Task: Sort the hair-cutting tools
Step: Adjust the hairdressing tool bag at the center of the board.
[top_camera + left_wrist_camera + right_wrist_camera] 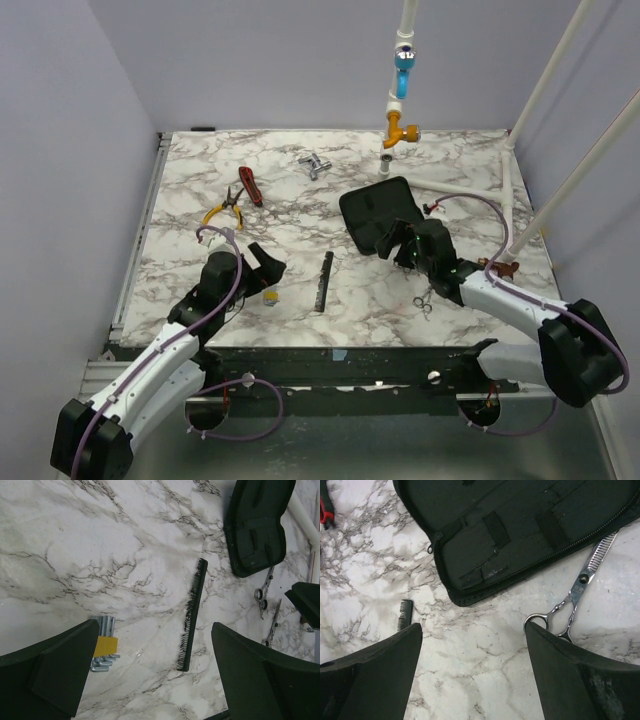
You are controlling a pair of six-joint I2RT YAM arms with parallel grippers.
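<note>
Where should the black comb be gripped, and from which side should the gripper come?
Grip the black comb at the middle of its length, coming straight down from above, jaws closing across its narrow width. It lies flat on the table, long and thin, with bare marble along both long edges.

Item count by kind.
One comb (324,281), two scissors (264,591), one case (375,212), one pliers (222,209), one red tool (250,186), one hex-key set (106,645), one metal fitting (314,165).

bare marble (290,240) around comb (325,281), black case (380,215) just beside scissors (424,300), hex keys (270,297) left of comb
</note>
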